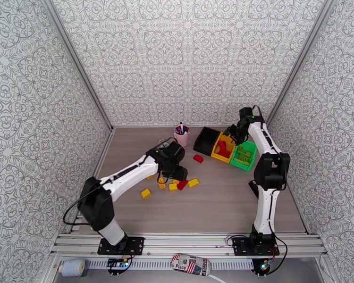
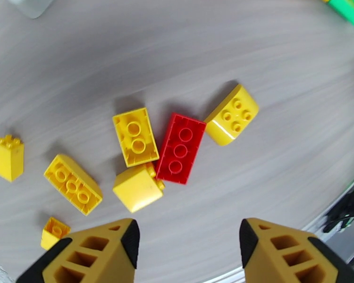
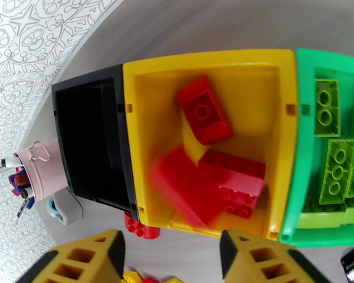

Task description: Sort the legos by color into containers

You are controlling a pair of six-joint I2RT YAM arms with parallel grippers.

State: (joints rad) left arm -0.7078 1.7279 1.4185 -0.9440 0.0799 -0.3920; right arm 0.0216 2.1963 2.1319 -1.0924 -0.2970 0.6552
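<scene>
My left gripper (image 2: 189, 241) hangs open and empty over a cluster of legos on the table: a red brick (image 2: 180, 148) ringed by several yellow bricks (image 2: 134, 136). In the top view that gripper (image 1: 172, 174) hovers above the same cluster (image 1: 182, 185). My right gripper (image 3: 172, 251) stands open above the yellow bin (image 3: 281, 137), where a blurred red brick (image 3: 186, 189) lies among other red bricks (image 3: 205, 109). The green bin (image 3: 302, 194) holds lime bricks (image 3: 336, 170). The black bin (image 3: 89, 137) looks empty. From above, the right gripper (image 1: 230, 134) is over the bin row (image 1: 210, 152).
A pink cup with pens (image 1: 181, 136) stands left of the bins, with a small white box (image 3: 63, 211) beside it. One red brick (image 1: 198, 158) lies on the table just in front of the black bin. A lone yellow brick (image 1: 146, 193) sits nearer the left arm's base.
</scene>
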